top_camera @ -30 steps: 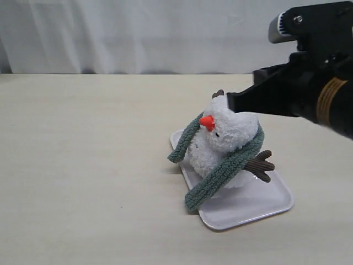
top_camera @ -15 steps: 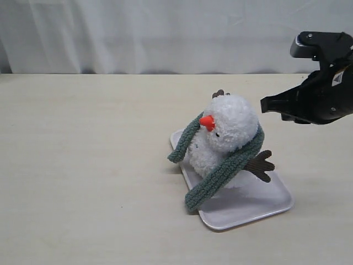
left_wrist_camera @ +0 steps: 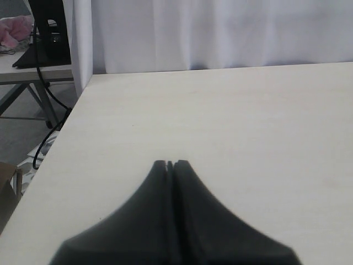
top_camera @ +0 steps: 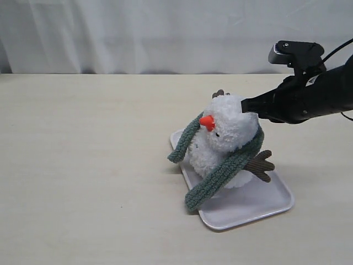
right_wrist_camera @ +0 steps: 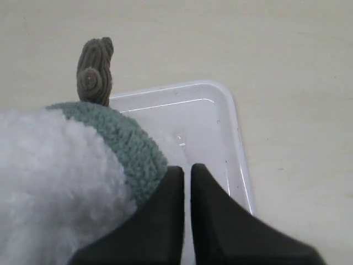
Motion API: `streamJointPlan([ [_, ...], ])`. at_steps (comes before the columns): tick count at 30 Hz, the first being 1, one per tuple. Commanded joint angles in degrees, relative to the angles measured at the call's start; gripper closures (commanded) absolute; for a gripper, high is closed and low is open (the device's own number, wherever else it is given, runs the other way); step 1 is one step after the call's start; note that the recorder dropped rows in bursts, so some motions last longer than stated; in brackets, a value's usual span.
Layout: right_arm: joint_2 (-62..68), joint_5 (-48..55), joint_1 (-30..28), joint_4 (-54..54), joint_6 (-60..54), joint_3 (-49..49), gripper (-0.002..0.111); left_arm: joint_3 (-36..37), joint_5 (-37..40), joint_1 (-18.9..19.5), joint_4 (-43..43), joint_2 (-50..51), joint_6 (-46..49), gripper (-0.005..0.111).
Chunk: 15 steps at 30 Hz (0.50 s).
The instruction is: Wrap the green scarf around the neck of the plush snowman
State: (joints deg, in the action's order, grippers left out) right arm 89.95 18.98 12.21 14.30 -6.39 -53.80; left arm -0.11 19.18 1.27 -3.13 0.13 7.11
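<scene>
Scarf (top_camera: 220, 174) being shown draped round neck of snowman (top_camera: 229, 132), which is being carried on tray (top_camera: 265, 207). Ends being left dangling toward 7 and 9 o'clock, uncrossed. Right claw (top_camera: 247, 106) being held pressed together, empty, at snowman's 2 o'clock. Left claw (left_wrist_camera: 170, 164) likewise pressed together. Wrapping judged nearly done.

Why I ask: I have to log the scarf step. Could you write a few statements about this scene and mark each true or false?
1. The green scarf lies around the neck of the plush snowman. True.
2. The snowman sits directly on the tabletop. False: it sits on a white tray.
3. The right tool is shut, beside the snowman's head. True.
4. The left tool grips one scarf end. False: it is shut over the table, with no scarf near it.
</scene>
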Motion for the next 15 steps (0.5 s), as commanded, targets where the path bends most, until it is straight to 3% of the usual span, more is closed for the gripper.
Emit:
streamJointPlan([
  [1, 2.44, -0.27, -0.38, -0.68, -0.32, -0.18, 0.104, 0.11, -0.65, 0.0, 0.06, -0.13, -0.01, 0.107],
  [15, 3.31, -0.25, -0.03, 1.22, -4.18, -0.28, 0.104, 0.11, -0.65, 0.0, 0.06, -0.13, -0.01, 0.107],
])
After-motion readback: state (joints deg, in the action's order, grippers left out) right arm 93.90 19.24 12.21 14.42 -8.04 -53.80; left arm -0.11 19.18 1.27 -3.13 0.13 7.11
